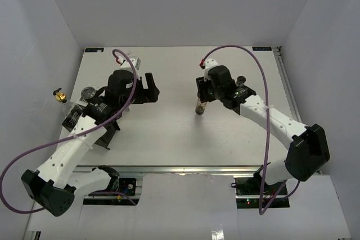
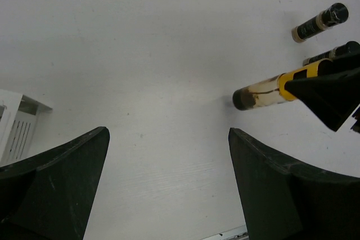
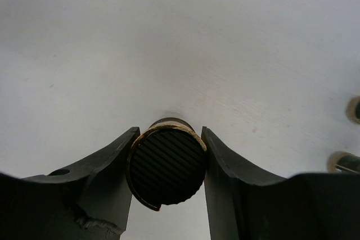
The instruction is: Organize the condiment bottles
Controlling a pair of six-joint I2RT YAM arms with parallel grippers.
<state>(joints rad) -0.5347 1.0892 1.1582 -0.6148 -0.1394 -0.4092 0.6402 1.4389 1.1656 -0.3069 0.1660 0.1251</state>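
My right gripper (image 1: 201,94) is shut on the slim yellow-labelled bottle (image 1: 199,105) near the table's middle. In the right wrist view its fingers (image 3: 115,161) clamp both sides of the black ribbed cap (image 3: 167,167). The left wrist view shows this bottle (image 2: 261,92) upright, held at its top. My left gripper (image 1: 151,86) stands open and empty to the left of it, over bare table (image 2: 167,155). A squat clear jar with a grey lid (image 1: 88,92) sits in the rack (image 1: 79,117). A gold-capped bottle (image 1: 58,96) stands by the left wall.
Another small dark bottle (image 1: 241,81) stands behind my right arm; it is also in the left wrist view (image 2: 319,22), with a further one (image 2: 337,52) partly hidden. The rack's white corner (image 2: 14,130) is at the left. Walls close in three sides.
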